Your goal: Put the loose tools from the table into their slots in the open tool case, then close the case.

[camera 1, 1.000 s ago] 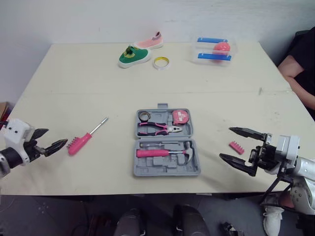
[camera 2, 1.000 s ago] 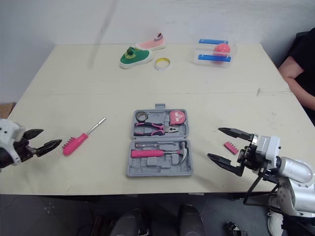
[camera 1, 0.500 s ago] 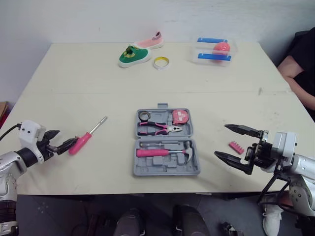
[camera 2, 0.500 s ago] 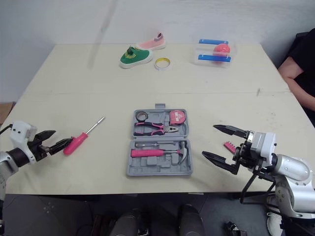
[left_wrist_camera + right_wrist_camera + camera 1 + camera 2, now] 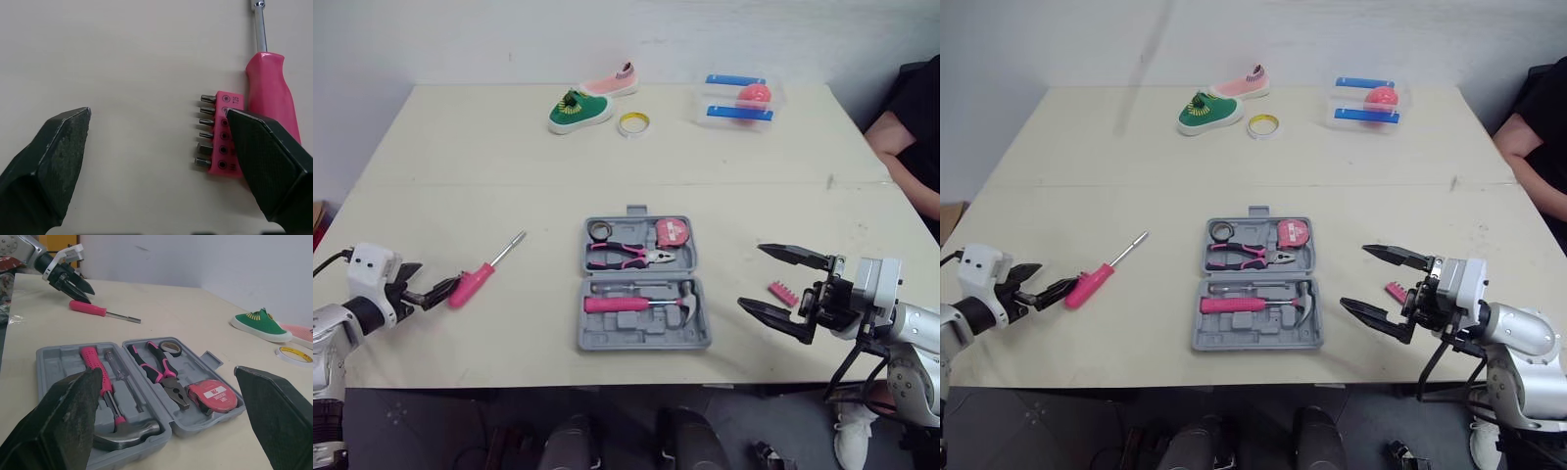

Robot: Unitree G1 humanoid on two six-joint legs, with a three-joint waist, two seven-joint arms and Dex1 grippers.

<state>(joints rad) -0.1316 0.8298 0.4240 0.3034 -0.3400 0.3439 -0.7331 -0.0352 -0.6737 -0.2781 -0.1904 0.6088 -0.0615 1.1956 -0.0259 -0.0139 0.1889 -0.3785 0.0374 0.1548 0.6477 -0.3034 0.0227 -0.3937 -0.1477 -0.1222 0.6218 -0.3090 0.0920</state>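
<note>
While agape, left pincer [image 5: 157, 113] just beside pink screwdriver [image 5: 270, 85]

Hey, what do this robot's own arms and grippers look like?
The left gripper and right gripper each have two black tapered fingers with cross-hatched pads. White boxy housings sit at the wrists, the forearms are silver-grey, and thin black cables hang under the right arm.

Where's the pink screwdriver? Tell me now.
Left eye view: the pink screwdriver lies flat on the robot's left, left of the tool case, its handle by the tips of the open left claw.
</note>
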